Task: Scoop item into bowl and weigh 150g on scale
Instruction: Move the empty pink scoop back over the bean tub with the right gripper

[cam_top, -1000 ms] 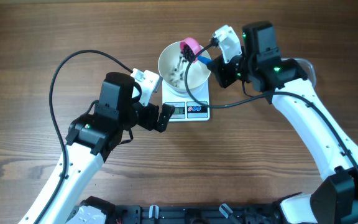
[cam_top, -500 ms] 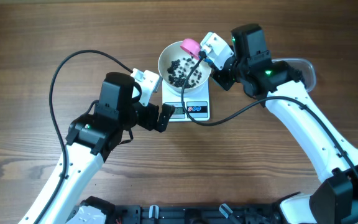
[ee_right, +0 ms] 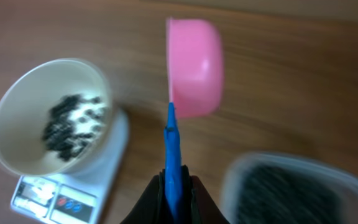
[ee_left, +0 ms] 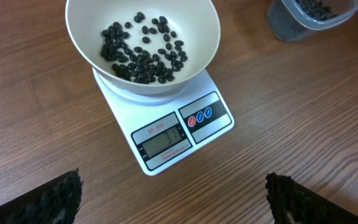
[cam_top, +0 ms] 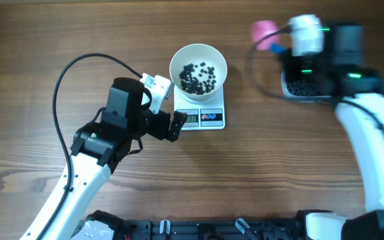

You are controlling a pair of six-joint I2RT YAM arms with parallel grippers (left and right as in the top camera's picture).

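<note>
On the brown wooden table (cam_top: 279,173), the black beans (ee_left: 143,53) lay in a loose heap at the bottom of the white bowl (ee_left: 201,25). The bowl sat on the scale (ee_left: 166,134), covering its rear part, while the grey display and three round buttons showed at the front. The reading was too small to tell. Your left gripper (ee_left: 173,202) hovered near the scale's front-left corner, jaws spread wide and holding nothing. Well to the scale's right, your right gripper (ee_right: 178,186) was pinched tight on the blue handle of the pink scoop (ee_right: 194,65). You held the scoop up off the table, just beside the clear container (ee_left: 288,28) of more beans.
</note>
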